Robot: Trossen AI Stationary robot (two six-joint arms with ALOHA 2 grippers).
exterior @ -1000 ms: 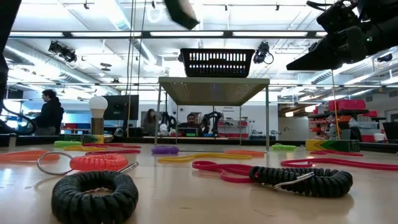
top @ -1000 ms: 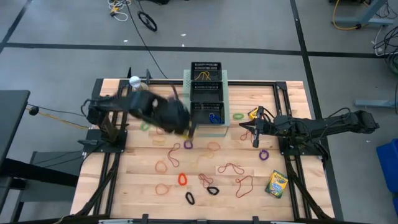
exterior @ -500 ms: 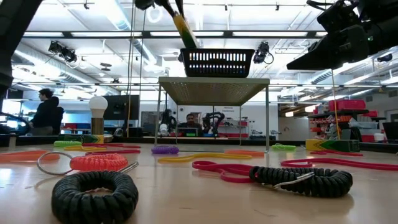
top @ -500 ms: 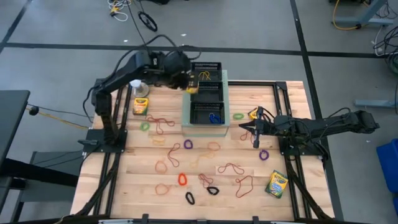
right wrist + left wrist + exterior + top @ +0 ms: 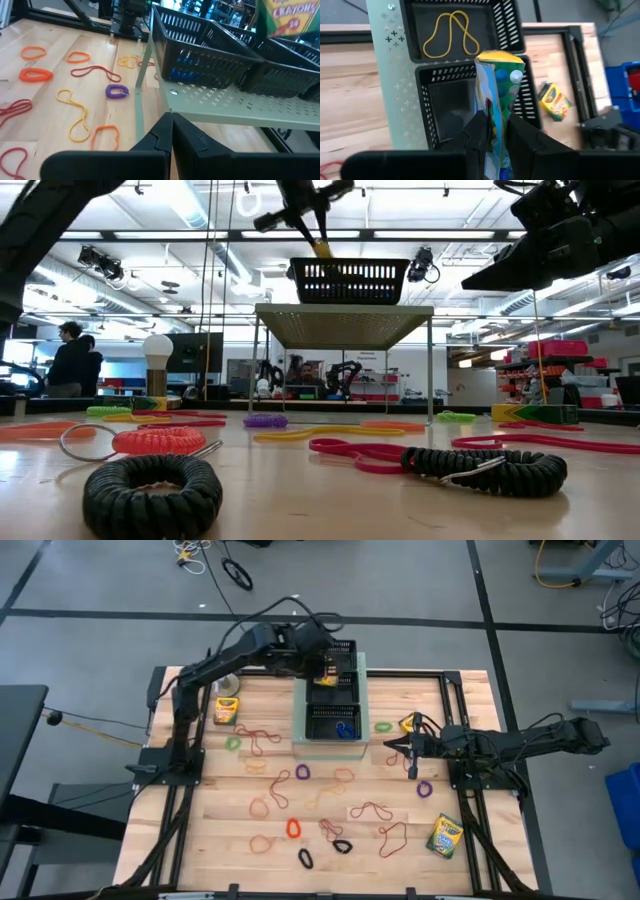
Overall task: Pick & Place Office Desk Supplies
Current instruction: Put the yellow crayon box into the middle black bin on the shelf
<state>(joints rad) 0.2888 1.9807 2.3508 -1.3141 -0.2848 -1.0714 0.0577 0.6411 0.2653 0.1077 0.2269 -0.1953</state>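
From where I stand, a second crayon box [image 5: 226, 711] lies flat on the table's left side beside the white ball on a stand [image 5: 228, 680]. The left gripper [image 5: 322, 668] reaches over the pale-green perforated box [image 5: 300, 710], its fingers [image 5: 479, 134] pinching a yellow-and-green crayon box [image 5: 499, 95]. The box is held on end, long axis near vertical with a slight tilt, its upper end in the grip and its lower end free, hanging above the middle mesh tray [image 5: 435, 107] of the three set in a row. The far mesh tray [image 5: 415, 30] holds a yellow rubber-band loop [image 5: 451, 34]; the near mesh tray [image 5: 334, 724] holds a blue loop [image 5: 345, 729]. Coloured loops lie scattered over the wood, among them a purple loop [image 5: 116, 91] and a black coiled loop [image 5: 150, 496] close to the table's front. Farther right, the right gripper [image 5: 409, 747] waits low over the table beside the perforated box, fingers pressed together, holding nothing. Another crayon box [image 5: 445, 835] lies flat near the right front corner.
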